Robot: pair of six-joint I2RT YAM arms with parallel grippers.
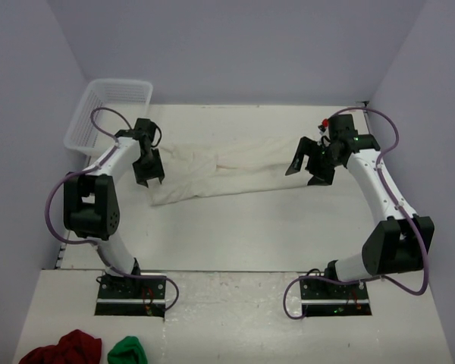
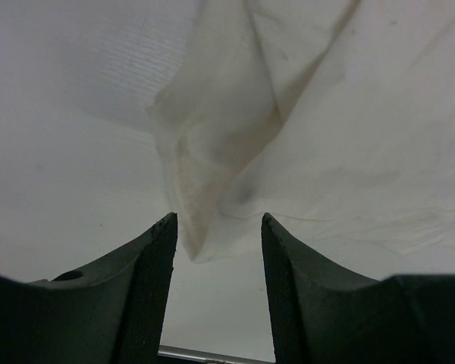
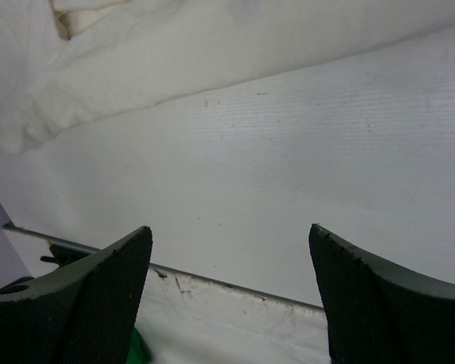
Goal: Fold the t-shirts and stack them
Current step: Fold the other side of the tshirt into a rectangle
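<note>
An off-white t-shirt [image 1: 227,171] lies rumpled on the counter [image 1: 235,243], drawn out into a long band that runs left to right across its middle, toward the far side. Its left end sags a little nearer than its right. The cloth is plain and unprinted, with soft creases and a darker fold line along its length. In the left wrist view one part rises into a loose ridge that narrows to a pointed corner. That corner lies below the left fingers [image 2: 144,296], which stand partly apart above it and are not pressed onto it. These fingers are at the shirt's left end. The right fingers [image 3: 98,303] are spread wide and hold nothing. They hang over bare counter at the shirt's right end, and in the right wrist view the cloth's edge lies well beyond their tips. A white mesh basket [image 1: 110,106] sits at the far left corner, just beyond the left arm. On the near ledge, on the near side of the left arm's base, are a dark red cloth bundle [image 1: 61,349] and a small bright green cloth bundle [image 1: 129,351], close together and well apart from the shirt. Nothing lies on the shirt.
</note>
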